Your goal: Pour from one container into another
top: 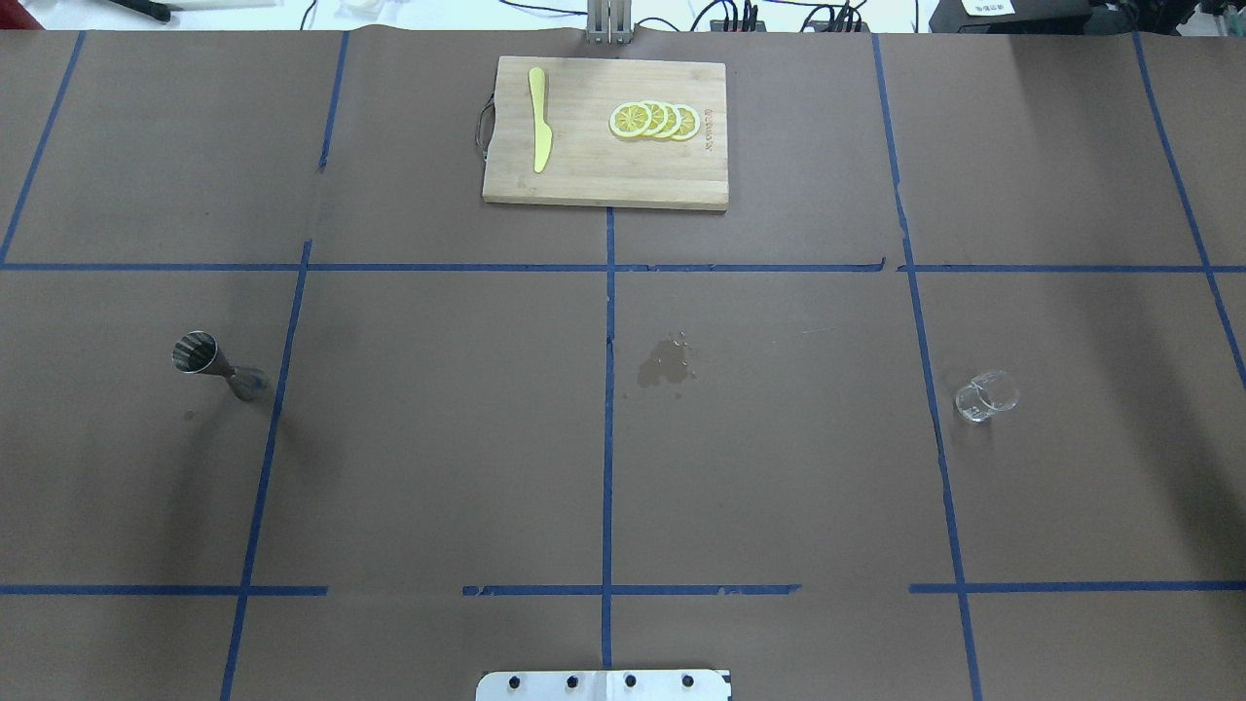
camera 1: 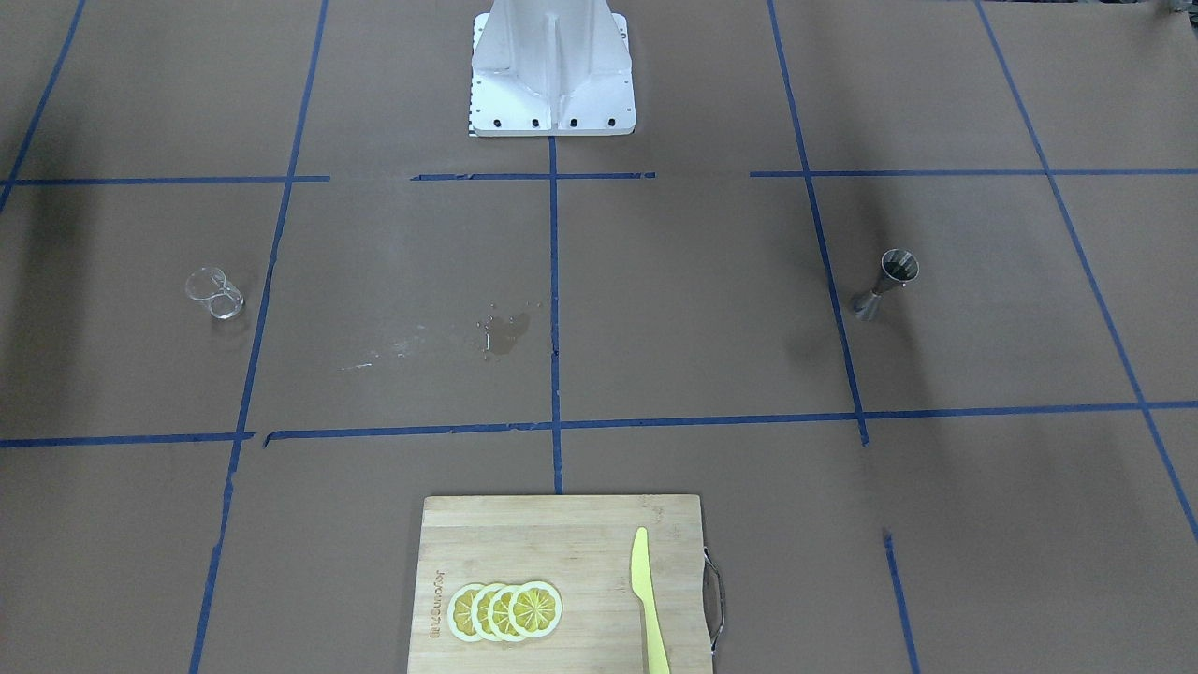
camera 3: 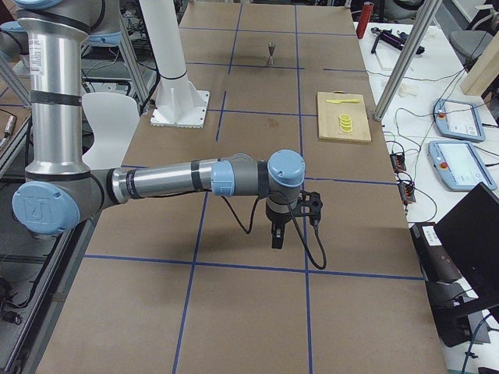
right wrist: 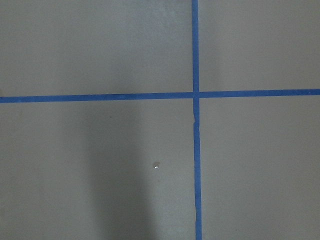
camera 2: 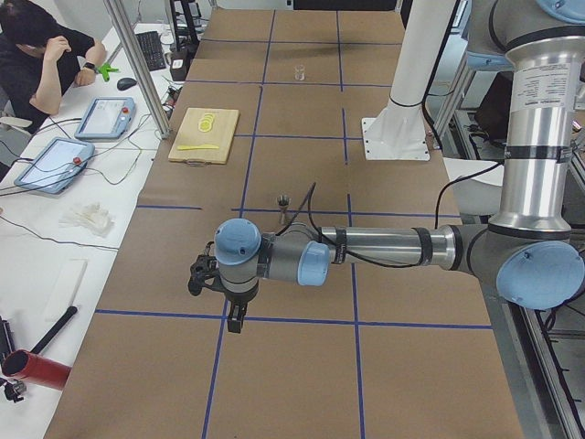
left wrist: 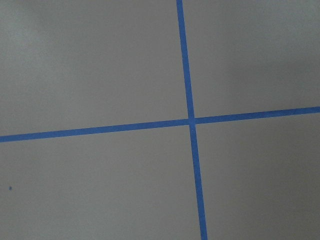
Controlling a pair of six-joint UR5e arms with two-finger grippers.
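Overhead exterior shows the glass cup (top: 986, 395) standing upright at the right of the frame and the steel jigger (top: 218, 364) upright at the left, well apart, with a small wet patch (top: 667, 362) on the brown table (top: 438, 438) between them near the middle. Set out this way, each vessel sits in reach of one arm — cup for the right, jigger for the left, I judge — and the pour would need them brought together. At the top centre a cutting board (top: 604, 170) carries a yellow knife (top: 538, 131) and a fan of lemon slices (top: 654, 120); these look like bystanders to the pour.

Neither arm appears in the overhead or front-facing frames. Only the side views show them: the left gripper (camera 2: 236, 319) hangs pointing down over the table in the lower middle of the left-end view, and the right gripper (camera 3: 277, 237) does likewise in the right-end view. Both hold nothing and touch nothing, but how far each is open I cannot tell from these angles. Both wrist cameras see only bare table and blue tape lines (left wrist: 189, 120) — no vessel near either one.
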